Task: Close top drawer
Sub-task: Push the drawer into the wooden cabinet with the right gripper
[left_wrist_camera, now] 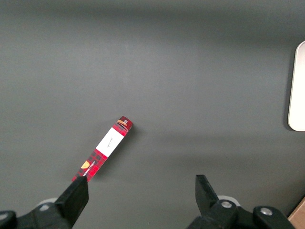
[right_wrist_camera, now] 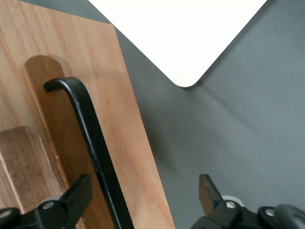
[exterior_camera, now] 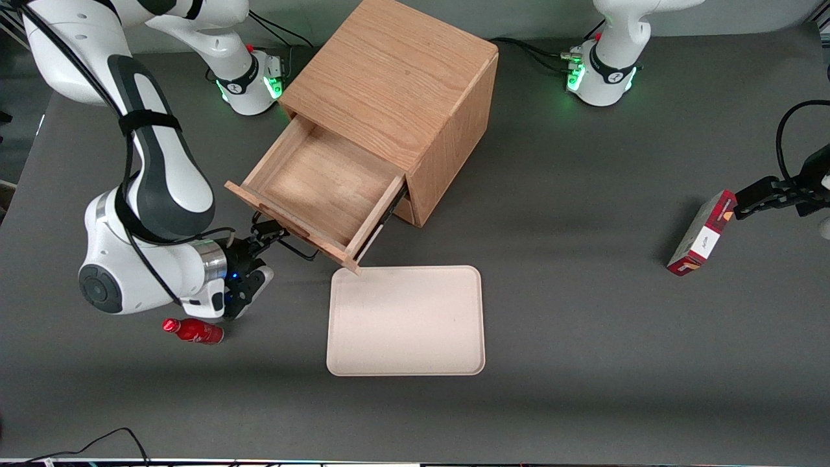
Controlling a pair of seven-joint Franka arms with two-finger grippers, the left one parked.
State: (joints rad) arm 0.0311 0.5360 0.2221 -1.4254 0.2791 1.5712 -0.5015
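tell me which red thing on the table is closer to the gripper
The small red bottle, lying on its side right beside the open gripper. The red plaid box sits toward the parked arm's end.

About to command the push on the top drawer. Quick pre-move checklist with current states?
1. Top drawer pulled out and needing the push: ok, it stands well out of the cabinet.
2. Drawer interior free of items that could jam: ok, only bare wood shows.
3. Tool at the drawer front: ok, it sits by the black handle, fingers spread either side of the bar.
4. Handle released: ok, the fingers are open, not clamped on it.
5. Tray out of the tool's way: ok, it lies nearer the front camera than the drawer, one corner close to the drawer's corner.
6. Red bottle safe from the arm: cannot tell, it lies right beside the wrist.
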